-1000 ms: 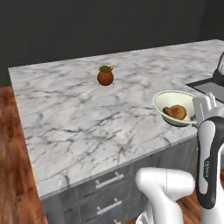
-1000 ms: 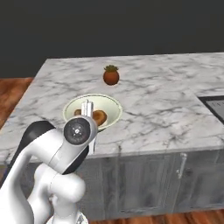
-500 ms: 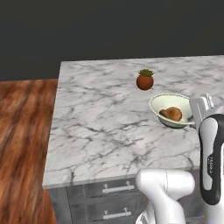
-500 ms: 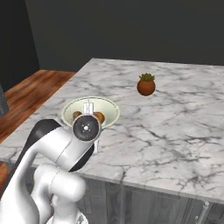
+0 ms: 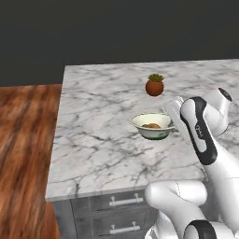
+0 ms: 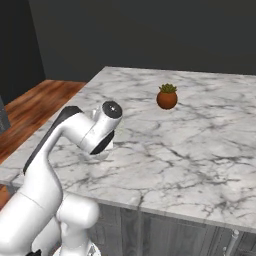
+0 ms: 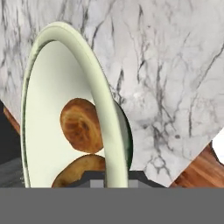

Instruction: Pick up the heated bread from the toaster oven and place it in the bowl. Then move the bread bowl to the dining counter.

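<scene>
The pale cream-green bowl is over the white marble dining counter, a little in from its front edge; I cannot tell whether it touches the top. My gripper is shut on the bowl's right rim. In the hand view the rim runs between my fingertips, with the gripper at the bottom. Inside lie the round golden-orange bread and a second brown bread piece partly cut off. The bread also peeks over the rim in the left base view. In the right base view my arm covers the bowl.
A small potted plant in a round brown pot stands on the counter beyond the bowl. Grey drawer fronts with silver handles run below the front edge. Wooden floor lies past the counter's left end.
The base turned left at the counter, then stopped. Since half a second ago the arm has carried the bowl left and further over the counter top, still gripping its rim.
</scene>
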